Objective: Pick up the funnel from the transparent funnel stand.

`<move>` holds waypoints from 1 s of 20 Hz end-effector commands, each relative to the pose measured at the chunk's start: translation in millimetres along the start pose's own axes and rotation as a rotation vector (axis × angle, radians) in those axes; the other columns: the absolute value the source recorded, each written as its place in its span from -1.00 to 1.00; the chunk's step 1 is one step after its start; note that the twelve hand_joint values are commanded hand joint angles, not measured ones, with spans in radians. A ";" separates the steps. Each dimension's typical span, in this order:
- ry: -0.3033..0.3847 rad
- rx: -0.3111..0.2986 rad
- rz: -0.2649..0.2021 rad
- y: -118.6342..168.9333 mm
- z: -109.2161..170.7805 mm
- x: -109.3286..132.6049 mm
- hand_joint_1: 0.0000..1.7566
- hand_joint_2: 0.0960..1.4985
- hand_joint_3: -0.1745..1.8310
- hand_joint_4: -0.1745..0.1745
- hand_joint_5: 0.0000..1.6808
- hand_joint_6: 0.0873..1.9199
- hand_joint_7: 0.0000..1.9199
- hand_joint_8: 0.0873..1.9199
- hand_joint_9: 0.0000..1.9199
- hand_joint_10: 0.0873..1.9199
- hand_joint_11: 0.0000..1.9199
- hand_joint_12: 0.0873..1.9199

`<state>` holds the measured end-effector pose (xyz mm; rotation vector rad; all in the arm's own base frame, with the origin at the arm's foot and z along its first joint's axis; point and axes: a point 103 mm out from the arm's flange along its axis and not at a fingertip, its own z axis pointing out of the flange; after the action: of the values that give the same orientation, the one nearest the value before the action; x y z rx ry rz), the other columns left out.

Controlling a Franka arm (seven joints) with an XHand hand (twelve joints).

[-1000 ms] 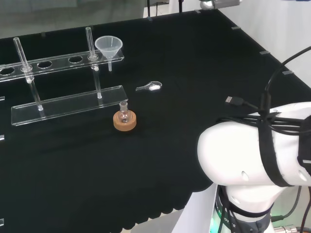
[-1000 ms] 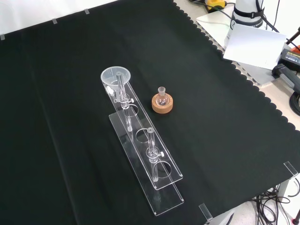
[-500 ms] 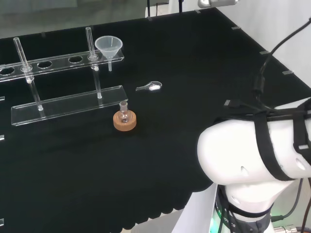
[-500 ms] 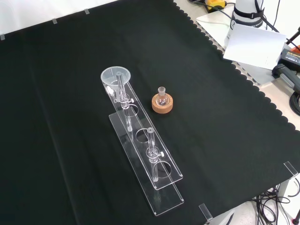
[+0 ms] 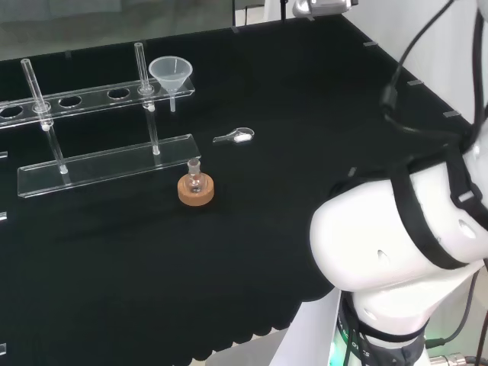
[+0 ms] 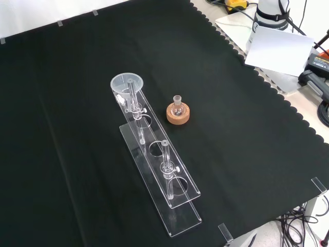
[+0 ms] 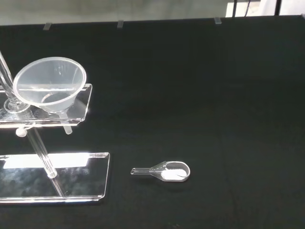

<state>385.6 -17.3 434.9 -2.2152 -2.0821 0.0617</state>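
Observation:
A clear plastic funnel (image 5: 171, 74) sits in the end hole of the transparent funnel stand (image 5: 84, 97), its stem hanging below the upper shelf. In the front view the funnel (image 6: 127, 85) is at the far end of the stand (image 6: 169, 198), which runs toward the camera. The wrist view looks down at the funnel (image 7: 50, 85) from close by, with the stand's base plate (image 7: 47, 176) below it. Two upright clear rods carry the shelf.
A small glass flask on a cork ring (image 5: 196, 185) stands beside the stand's base, also in the front view (image 6: 178, 111). A clear spoon with white powder (image 5: 235, 136) lies on the cloth (image 7: 164, 171). The arm's white link (image 5: 396, 236) bulks at the head view's right.
In the head view the arm's white link and its black cables have turned and risen at the right. The funnel, stand, flask and spoon have not moved.

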 end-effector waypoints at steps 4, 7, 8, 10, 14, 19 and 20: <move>-0.073 0.039 -0.028 80.5 28.9 40.5 -1.00 0.51 -0.44 -0.02 -0.73 -1.00 -0.93 -0.48 -0.74 -0.40 -0.84 0.39; -0.084 0.042 -0.085 93.8 39.7 55.5 -0.97 0.49 -0.46 -0.03 -0.74 -1.00 -0.92 -0.47 -0.74 -0.39 -0.85 0.39; -0.094 0.043 -0.099 96.6 42.5 57.7 -0.95 0.48 -0.47 -0.03 -0.75 -1.00 -0.92 -0.47 -0.74 -0.38 -0.85 0.39; -0.108 0.051 -0.119 100.8 48.4 59.0 -0.92 0.45 -0.48 -0.04 -0.76 -1.00 -0.91 -0.46 -0.73 -0.37 -0.86 0.40; -0.115 0.078 -0.137 103.4 58.0 77.8 -0.87 0.40 -0.50 -0.03 -0.77 -1.00 -0.90 -0.44 -0.72 -0.35 -0.86 0.41; -0.144 0.134 -0.149 105.7 75.1 96.1 -0.77 0.33 -0.52 -0.03 -0.77 -1.00 -0.90 -0.42 -0.71 -0.34 -0.87 0.42; -0.149 0.148 -0.147 106.9 79.2 98.0 -0.76 0.32 -0.52 -0.02 -0.77 -1.00 -0.88 -0.40 -0.70 -0.33 -0.86 0.42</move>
<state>487.8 59.2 363.1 -2.0519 -2.2341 0.2847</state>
